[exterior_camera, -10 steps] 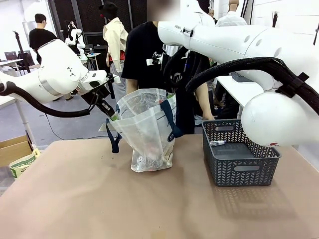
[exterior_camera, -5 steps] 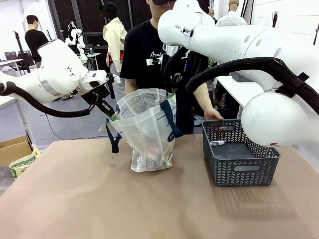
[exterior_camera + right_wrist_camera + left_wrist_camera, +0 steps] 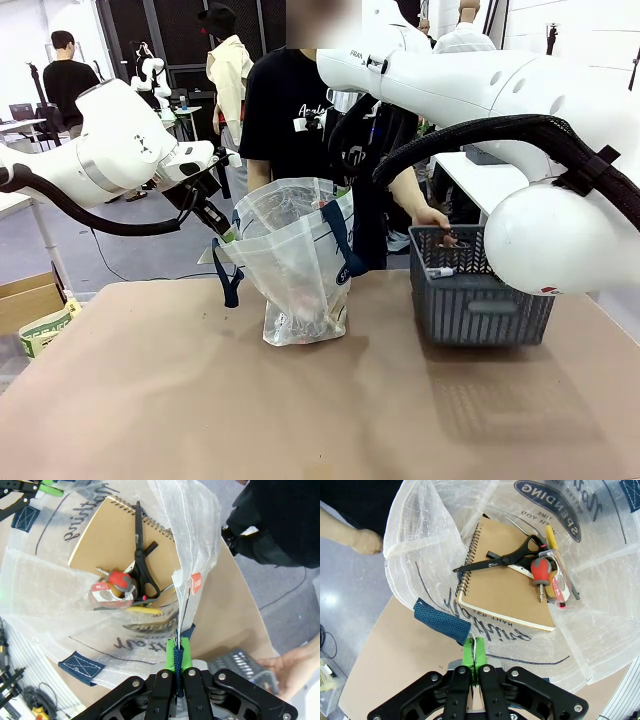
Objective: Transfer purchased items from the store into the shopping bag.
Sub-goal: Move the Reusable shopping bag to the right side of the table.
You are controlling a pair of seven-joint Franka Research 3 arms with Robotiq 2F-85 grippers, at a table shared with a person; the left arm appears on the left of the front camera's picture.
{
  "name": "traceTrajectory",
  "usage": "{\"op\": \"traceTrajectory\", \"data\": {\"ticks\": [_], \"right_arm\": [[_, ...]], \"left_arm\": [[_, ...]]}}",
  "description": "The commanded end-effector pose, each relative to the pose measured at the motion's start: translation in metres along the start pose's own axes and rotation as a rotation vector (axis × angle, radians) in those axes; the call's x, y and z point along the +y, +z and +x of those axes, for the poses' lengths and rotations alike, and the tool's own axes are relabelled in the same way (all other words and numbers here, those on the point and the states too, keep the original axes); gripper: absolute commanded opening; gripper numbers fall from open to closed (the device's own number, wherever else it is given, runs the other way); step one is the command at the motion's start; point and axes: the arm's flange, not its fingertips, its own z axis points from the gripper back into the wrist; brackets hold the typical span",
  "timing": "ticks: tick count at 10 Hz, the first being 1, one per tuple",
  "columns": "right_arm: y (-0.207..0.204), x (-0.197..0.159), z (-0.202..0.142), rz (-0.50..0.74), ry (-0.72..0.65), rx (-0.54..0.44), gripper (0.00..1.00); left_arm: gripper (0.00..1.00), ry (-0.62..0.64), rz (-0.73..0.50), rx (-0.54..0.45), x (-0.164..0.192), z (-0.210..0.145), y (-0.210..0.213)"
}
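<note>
Holding the shopping bag (image 3: 295, 255) open mid-table from two sides. Pinching its rim at 9 o'clock with the left gripper (image 3: 474, 652), pads shut just beside a navy strap (image 3: 441, 621), apparently on the plastic itself. Clamping the opposite strap (image 3: 186, 631) at 3 o'clock with the right gripper (image 3: 178, 655). Inside the bag: notebook (image 3: 506, 582), scissors (image 3: 502, 560), red-handled screwdriver (image 3: 540, 575). At the bag's 3 o'clock, the dark grey basket (image 3: 480, 305), gripped at its far rim by a person's hand (image 3: 432, 216).

One translucent shopping bag (image 3: 295, 255) stands on the worktop, and one grey basket (image 3: 480, 305) is held just above it by a person's hand. The bag holds one spiral notebook (image 3: 505, 595), one pair of black scissors (image 3: 502, 560), one red-handled screwdriver (image 3: 540, 575) and one yellow pen (image 3: 550, 535). One small white item (image 3: 437, 271) lies in the basket.
</note>
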Motion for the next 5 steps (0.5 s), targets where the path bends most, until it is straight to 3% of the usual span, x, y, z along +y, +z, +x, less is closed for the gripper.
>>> {"op": "traceTrajectory", "data": {"ticks": [1,5], "right_arm": [[0.0008,0.0009,0.0005,-0.007,0.001,0.004,0.00],[0.0008,0.0009,0.0005,-0.007,0.001,0.004,0.00]], "left_arm": [[0.00,0.004,0.008,-0.005,0.0019,-0.0010,0.0009],[0.00,0.004,0.008,-0.005,0.0019,-0.0010,0.0009]]}}
